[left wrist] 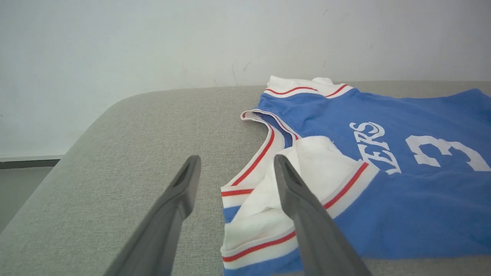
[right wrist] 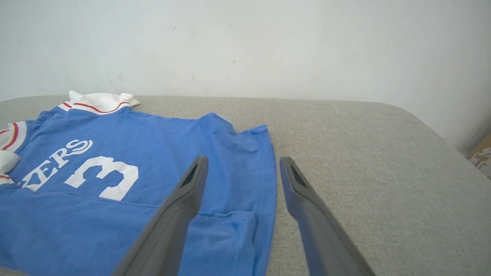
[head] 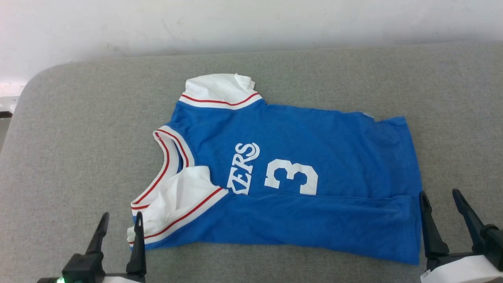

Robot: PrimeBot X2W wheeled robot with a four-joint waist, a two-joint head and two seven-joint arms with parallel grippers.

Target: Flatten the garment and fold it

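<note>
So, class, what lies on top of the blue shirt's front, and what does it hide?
The garment has its near side folded over its front, white sleeve on top. The fold covers the start of the lettering and whatever precedes the 3.

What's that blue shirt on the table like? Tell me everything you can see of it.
The blue shirt looks like a soft jersey, with white sleeves, red-striped white trim and white print. It lies on the grey padded surface, neck toward the robot's left. Its near side is folded over the front, covering part of the print.
</note>
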